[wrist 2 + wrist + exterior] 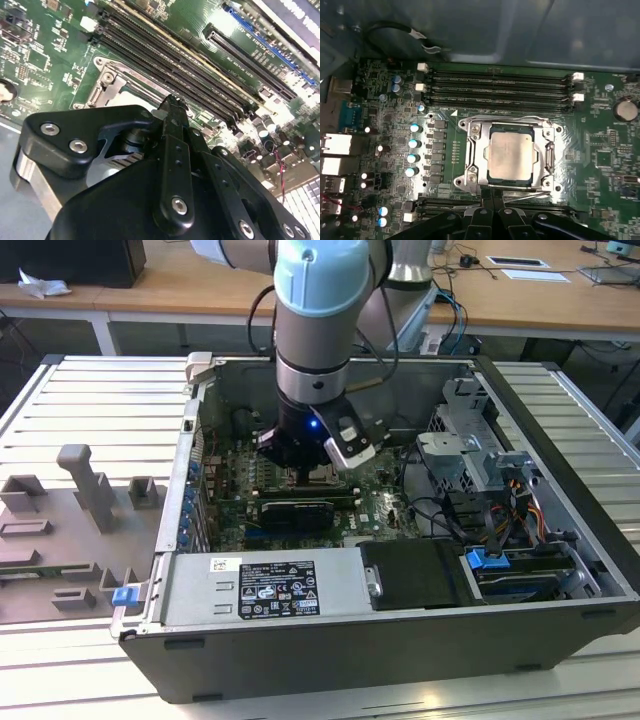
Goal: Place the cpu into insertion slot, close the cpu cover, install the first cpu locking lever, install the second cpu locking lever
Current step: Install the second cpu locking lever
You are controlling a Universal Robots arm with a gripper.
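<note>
Under silver cpu cover (472, 150), pale square cpu (511, 155)

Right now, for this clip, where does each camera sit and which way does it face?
Exterior view: off the arm, above the open computer case, looking down; the arm reaches in.
First wrist view: rides at the wrist, facing the board; the cpu lies under the cpu cover; the gripper shows.
Second wrist view: at the wrist, close behind the gripper, grazing the insertion slot.
Both wrist views share the memory slots.
</note>
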